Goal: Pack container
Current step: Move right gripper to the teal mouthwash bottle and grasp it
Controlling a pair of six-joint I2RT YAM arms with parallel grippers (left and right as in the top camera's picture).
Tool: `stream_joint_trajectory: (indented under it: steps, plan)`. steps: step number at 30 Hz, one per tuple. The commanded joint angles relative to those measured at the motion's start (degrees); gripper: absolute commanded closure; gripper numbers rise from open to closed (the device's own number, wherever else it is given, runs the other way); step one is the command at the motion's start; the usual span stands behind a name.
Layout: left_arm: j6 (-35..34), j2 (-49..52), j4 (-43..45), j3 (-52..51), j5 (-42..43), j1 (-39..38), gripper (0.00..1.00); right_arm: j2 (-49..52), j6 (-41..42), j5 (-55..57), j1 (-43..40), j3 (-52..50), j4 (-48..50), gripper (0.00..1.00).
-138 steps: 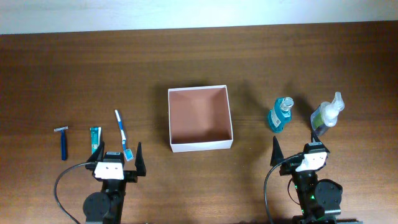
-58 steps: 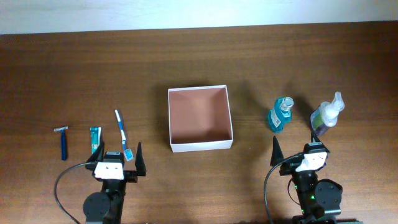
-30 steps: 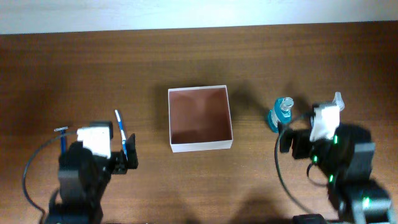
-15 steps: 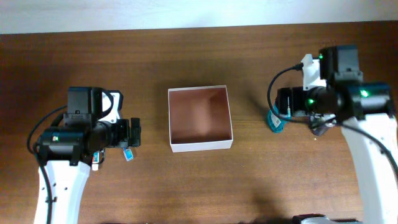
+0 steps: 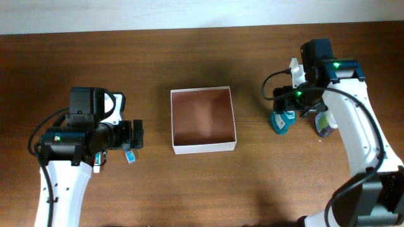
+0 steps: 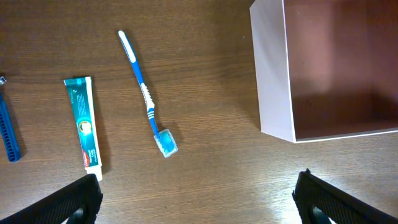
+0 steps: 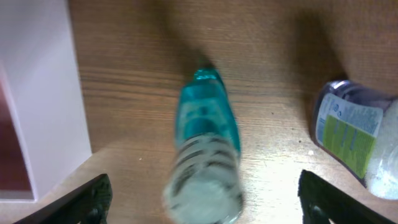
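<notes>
The container [image 5: 203, 147], a square shallow box with white walls and a reddish-brown inside, sits mid-table; nothing shows inside it. My left gripper [image 5: 134, 134] is open and empty, above the table just left of it. Its wrist view shows the box's white wall [image 6: 273, 74], a blue toothbrush [image 6: 147, 102], a toothpaste tube [image 6: 84, 130] and a blue razor [image 6: 7, 127]. My right gripper [image 5: 287, 101] is open above a blue bottle [image 5: 281, 121]. In the right wrist view that bottle [image 7: 208, 143] stands between my spread fingers [image 7: 87, 199], untouched.
A second bottle with a green label [image 5: 324, 123] stands right of the blue one; it also shows in the right wrist view [image 7: 357, 140]. The box's white wall [image 7: 43, 93] is close to the left of the blue bottle. The toothbrush head [image 5: 130, 156] shows beside my left gripper.
Both arms have risen from the front edge and reached out. The left now hangs over the toothbrush area, the right over the blue bottle. No object has moved.
</notes>
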Motion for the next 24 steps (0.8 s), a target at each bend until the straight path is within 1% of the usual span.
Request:
stream_joint_trajectory:
  steps: [1, 2, 4, 11, 14, 17, 19, 21, 22, 24]
  plan:
    - [-0.52, 0.09, -0.04, 1.01, 1.05, 0.24, 0.00, 0.94, -0.96, 0.00, -1.27, 0.92, 0.52, 0.15]
    - [-0.52, 0.09, -0.04, 1.01, 1.05, 0.24, 0.00, 0.94, -0.96, -0.37, -1.31, 0.92, 0.70, 0.18]
    - [-0.52, 0.09, -0.04, 1.01, 1.05, 0.24, 0.00, 0.94, -0.96, -0.35, -1.29, 0.92, 0.94, 0.20]
    - [-0.52, 0.09, -0.04, 1.01, 1.05, 0.24, 0.00, 1.11, -0.96, -0.50, -1.18, 0.92, 0.81, 0.20]
    - [-0.52, 0.09, -0.02, 1.01, 1.05, 0.24, 0.00, 1.11, -0.94, -1.01, -1.18, 0.92, 0.79, 0.25]
    - [-0.52, 0.09, -0.04, 1.01, 1.05, 0.24, 0.00, 1.11, -0.94, -1.68, -1.11, 0.92, 0.81, 0.35]
    - [-0.52, 0.09, -0.04, 1.01, 1.05, 0.24, 0.00, 1.14, -0.96, -1.64, -1.14, 0.92, 0.79, 0.37]
    - [-0.52, 0.09, -0.04, 1.01, 1.05, 0.24, 0.00, 1.22, -0.94, -1.66, -1.14, 0.92, 0.79, 0.43]
    - [-0.52, 0.09, -0.04, 1.01, 1.05, 0.24, 0.00, 1.25, -0.94, -1.68, -1.14, 0.92, 0.76, 0.47]
    - [-0.52, 0.09, -0.04, 1.01, 1.05, 0.24, 0.00, 1.31, -0.94, -1.68, -0.85, 0.90, 0.70, 0.50]
